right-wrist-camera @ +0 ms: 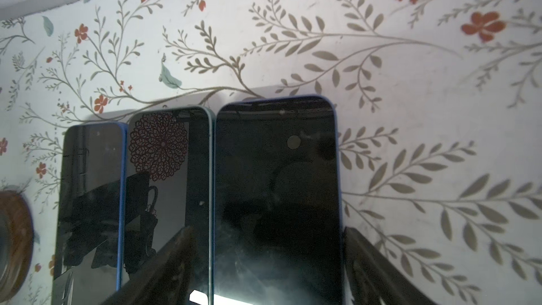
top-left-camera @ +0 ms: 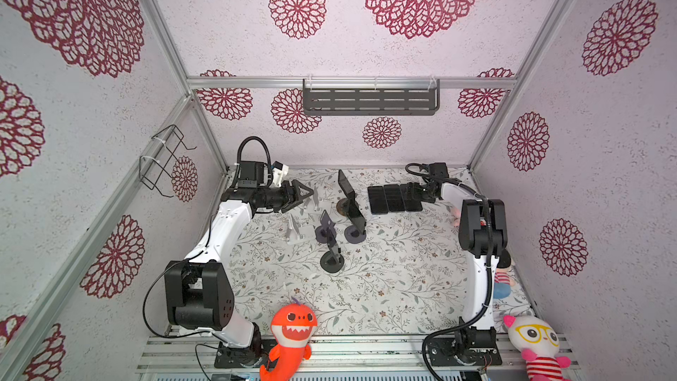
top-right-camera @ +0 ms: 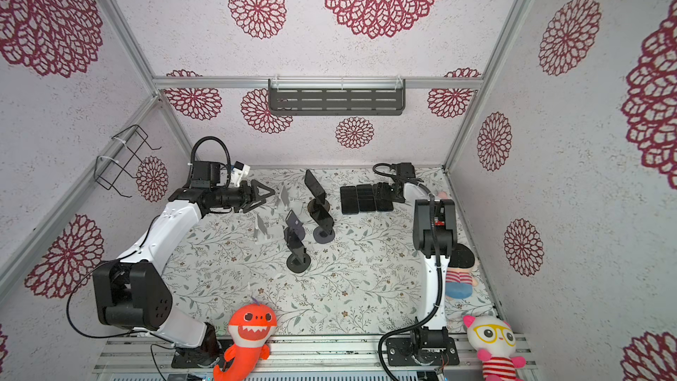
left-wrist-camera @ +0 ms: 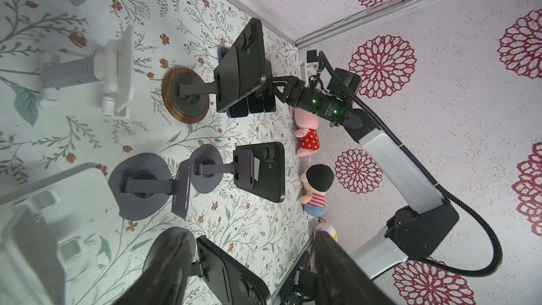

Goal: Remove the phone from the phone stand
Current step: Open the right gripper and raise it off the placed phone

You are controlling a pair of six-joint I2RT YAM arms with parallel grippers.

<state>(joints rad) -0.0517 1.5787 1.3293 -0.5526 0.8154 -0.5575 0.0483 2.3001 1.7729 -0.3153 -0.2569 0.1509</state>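
Three dark phones stand propped on stands mid-table: one phone (top-left-camera: 346, 185) on a wood-based phone stand (top-left-camera: 343, 210), one phone (left-wrist-camera: 264, 171) on a grey-based stand (top-left-camera: 354, 235), and a third phone (left-wrist-camera: 228, 271) on a black stand (top-left-camera: 331, 262). A grey stand (top-left-camera: 325, 230) is empty. Three phones (top-left-camera: 394, 197) lie flat side by side at the back. My right gripper (right-wrist-camera: 267, 268) straddles the rightmost flat phone (right-wrist-camera: 278, 186), jaws open, with a gap on one side. My left gripper (top-left-camera: 304, 196) hovers open and empty, left of the stands.
Two white stands (top-left-camera: 295, 230) (left-wrist-camera: 111, 68) sit near the left gripper. Plush toys lie along the right edge (top-left-camera: 503, 276) and the front: an orange shark (top-left-camera: 293, 328) and a white cat (top-left-camera: 536, 339). A wire basket (top-left-camera: 165, 159) hangs on the left wall.
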